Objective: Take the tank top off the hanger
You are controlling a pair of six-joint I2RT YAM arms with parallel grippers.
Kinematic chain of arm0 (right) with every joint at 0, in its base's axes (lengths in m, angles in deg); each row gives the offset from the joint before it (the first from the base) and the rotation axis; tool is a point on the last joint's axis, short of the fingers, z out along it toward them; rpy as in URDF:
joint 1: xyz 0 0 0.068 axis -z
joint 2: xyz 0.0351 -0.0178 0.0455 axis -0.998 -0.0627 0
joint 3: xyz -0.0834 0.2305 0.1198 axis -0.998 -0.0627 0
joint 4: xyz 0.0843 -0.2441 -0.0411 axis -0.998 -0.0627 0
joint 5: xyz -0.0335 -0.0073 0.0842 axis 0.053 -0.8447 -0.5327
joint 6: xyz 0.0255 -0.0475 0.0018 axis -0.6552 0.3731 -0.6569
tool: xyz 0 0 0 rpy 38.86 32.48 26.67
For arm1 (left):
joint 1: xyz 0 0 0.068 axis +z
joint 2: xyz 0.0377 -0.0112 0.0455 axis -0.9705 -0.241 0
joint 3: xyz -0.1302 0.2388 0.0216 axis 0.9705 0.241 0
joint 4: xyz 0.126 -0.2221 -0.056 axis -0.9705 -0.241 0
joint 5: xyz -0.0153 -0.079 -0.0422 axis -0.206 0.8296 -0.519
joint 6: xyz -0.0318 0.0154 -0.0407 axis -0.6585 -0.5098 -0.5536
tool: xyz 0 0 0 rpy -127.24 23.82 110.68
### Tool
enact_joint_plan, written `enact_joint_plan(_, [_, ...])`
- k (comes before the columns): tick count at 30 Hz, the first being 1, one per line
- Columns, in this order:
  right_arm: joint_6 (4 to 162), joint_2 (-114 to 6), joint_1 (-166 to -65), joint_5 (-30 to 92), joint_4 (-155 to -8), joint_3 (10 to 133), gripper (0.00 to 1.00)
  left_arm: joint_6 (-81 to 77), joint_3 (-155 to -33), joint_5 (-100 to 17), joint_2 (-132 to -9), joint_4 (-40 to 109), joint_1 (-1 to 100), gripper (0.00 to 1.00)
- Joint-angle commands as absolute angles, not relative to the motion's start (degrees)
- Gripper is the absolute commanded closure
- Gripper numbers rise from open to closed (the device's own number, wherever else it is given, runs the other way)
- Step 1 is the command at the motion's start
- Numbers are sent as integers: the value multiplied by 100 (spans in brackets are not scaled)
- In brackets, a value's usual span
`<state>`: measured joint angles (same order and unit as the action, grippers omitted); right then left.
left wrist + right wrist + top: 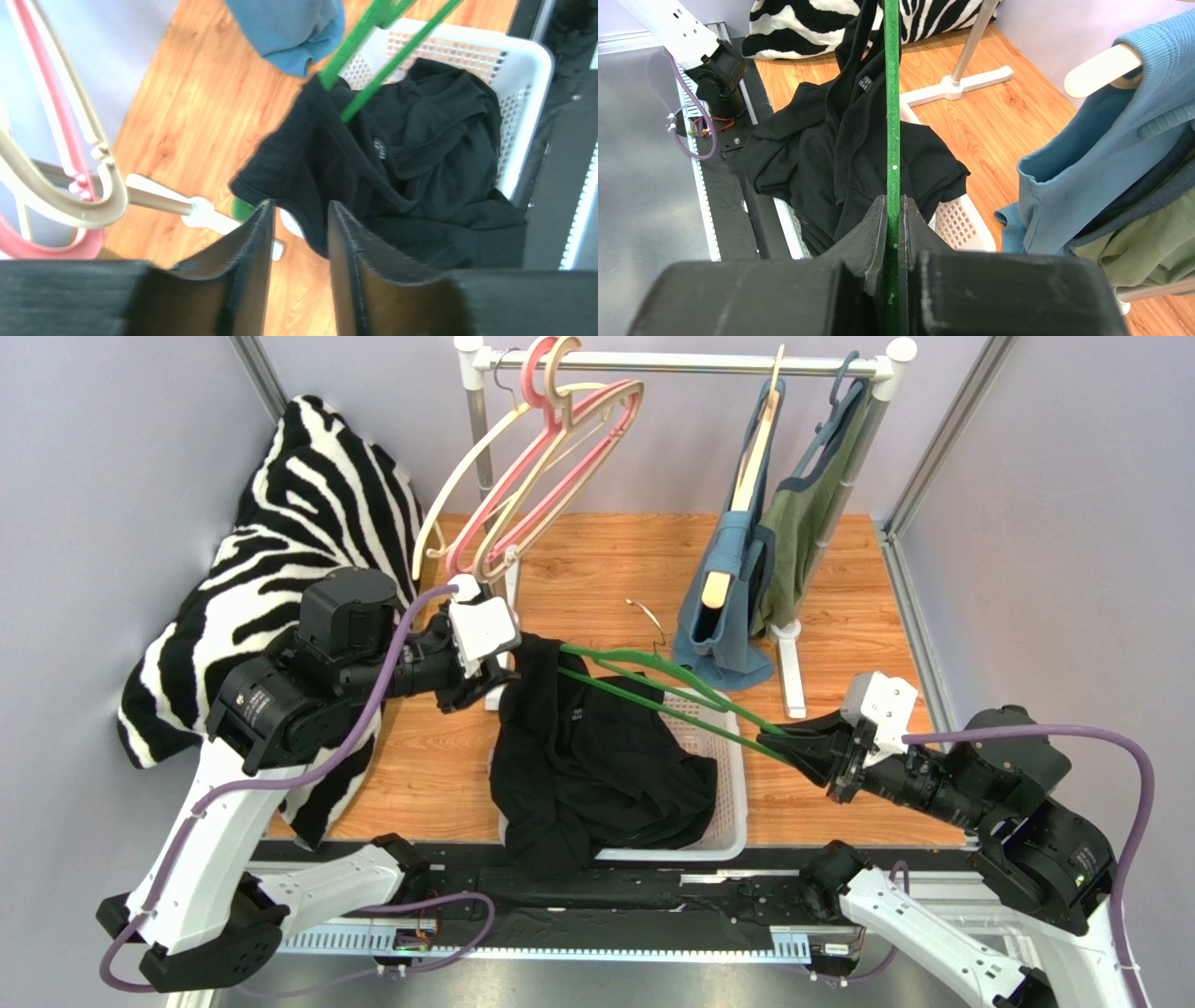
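Note:
The black tank top (589, 763) hangs by one shoulder from a green hanger (659, 686) and droops into a white basket (730, 798). My right gripper (807, 745) is shut on the hanger's right end and holds it above the basket; in the right wrist view the green bar (891, 105) runs up between the shut fingers (893, 210), with the black top (857, 147) draped on it. My left gripper (484, 679) is open and empty, just left of the top's upper shoulder; in the left wrist view its jaws (300, 217) stand apart just above the top's edge (393, 168).
A clothes rack (673, 361) at the back carries pink and cream empty hangers (547, 462) and blue and green garments (758, 546). A zebra-striped cloth (281, 574) lies at the left. The rack's white foot (790, 665) stands beside the basket.

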<state>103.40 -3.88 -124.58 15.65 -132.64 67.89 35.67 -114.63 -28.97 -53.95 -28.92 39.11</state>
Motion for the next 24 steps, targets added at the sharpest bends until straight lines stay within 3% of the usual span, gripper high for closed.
enact_joint_plan(1, [10397,-341,-12455,1729,-12983,7059,100,3266,-11408,-2284,-5261,-2902,4002,46])
enact_joint_plan(3, [10371,-359,-12455,1633,-12947,7077,100,3231,-11259,-2213,-5260,-2893,4028,39])
enact_joint_plan(9, [10265,-403,-12455,1466,-12868,7015,100,3187,-11258,-2309,-5488,-2744,4029,44])
enact_joint_plan(12, [10230,-386,-12455,1457,-12877,6989,100,3134,-11433,-2283,-5656,-2682,4029,53])
enact_joint_plan(19, [10230,-350,-12455,1457,-12894,6927,100,3099,-11689,-2423,-5770,-2612,4029,99])
enact_joint_plan(24, [10239,-351,-12455,1501,-13008,6918,100,3081,-11689,-2704,-5674,-2568,4046,100])
